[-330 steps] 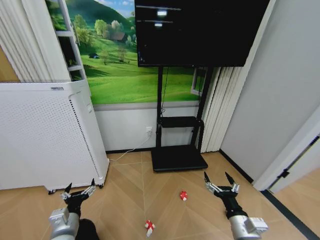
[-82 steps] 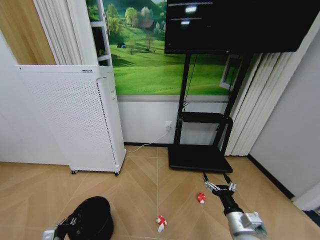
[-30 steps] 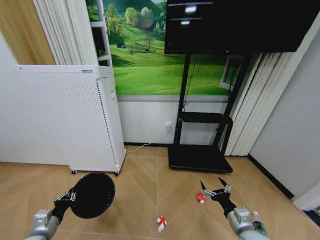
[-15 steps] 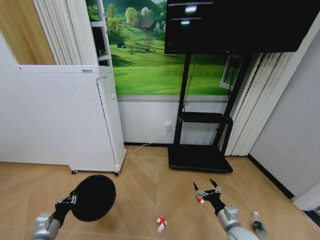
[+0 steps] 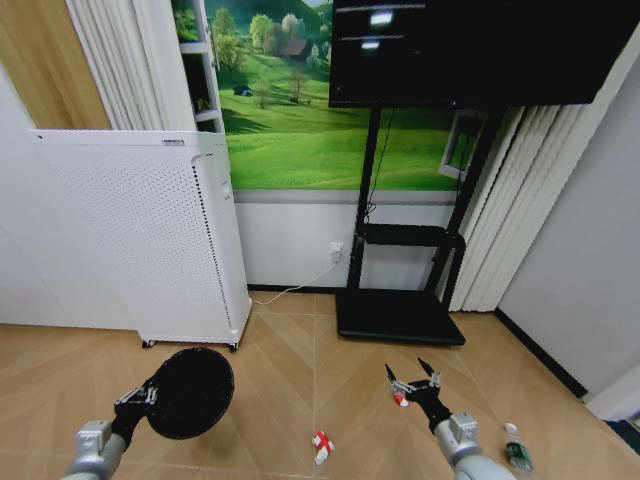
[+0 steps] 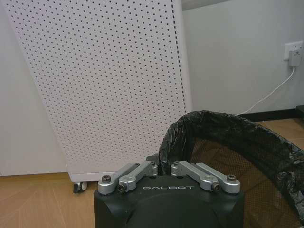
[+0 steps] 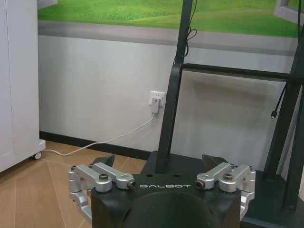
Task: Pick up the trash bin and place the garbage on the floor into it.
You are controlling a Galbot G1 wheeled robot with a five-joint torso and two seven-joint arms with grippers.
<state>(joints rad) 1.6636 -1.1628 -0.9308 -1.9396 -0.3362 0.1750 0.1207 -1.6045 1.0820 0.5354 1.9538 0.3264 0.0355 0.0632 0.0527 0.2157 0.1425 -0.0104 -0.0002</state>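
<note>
Two arms of mine reach into the lower part of the head view, over a wooden floor (image 5: 270, 380). At left of centre stands a tall white perforated appliance (image 5: 150, 240), and a black TV stand (image 5: 400, 320) sits right of centre under a dark screen (image 5: 480, 50). My left gripper (image 5: 137, 399), at lower left, is clamped on the rim of the trash bin (image 5: 190, 392), which hangs tipped with its round dark face toward the camera; the left wrist view shows my fingers (image 6: 137, 172) pinched over the black bag liner at the rim. My right gripper (image 5: 413, 380), at lower right, has its fingers spread apart, just beside a tiny red piece (image 5: 399, 399). A red-and-white wrapper (image 5: 321, 445) lies at bottom centre. A small bottle (image 5: 516, 452) lies at bottom right
</note>
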